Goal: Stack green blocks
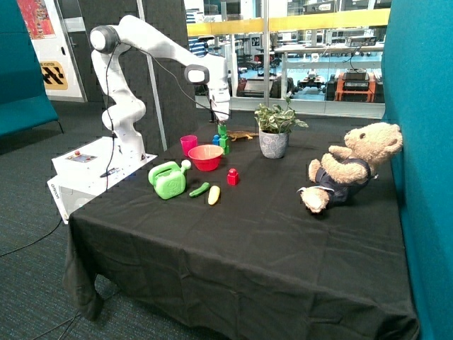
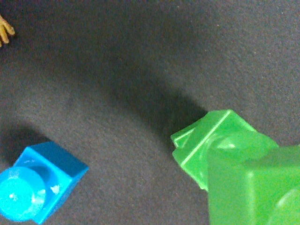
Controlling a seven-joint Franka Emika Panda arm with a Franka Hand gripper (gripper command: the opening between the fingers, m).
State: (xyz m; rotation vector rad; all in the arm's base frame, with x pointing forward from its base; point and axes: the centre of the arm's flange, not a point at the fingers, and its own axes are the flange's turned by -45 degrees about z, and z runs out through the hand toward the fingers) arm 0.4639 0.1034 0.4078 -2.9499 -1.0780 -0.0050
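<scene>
I see the gripper [image 1: 222,127] gripping one small bright-green plastic studded brick [image 2: 255,187] just above the second green brick [image 2: 206,140] on the black cloth table [image 1: 269,234]. A blue studded brick [image 2: 40,185] sits near, at nine o'clock; bare cloth lies between.

The upper green block [image 2: 262,187] is cut off by the wrist view's edge.
</scene>
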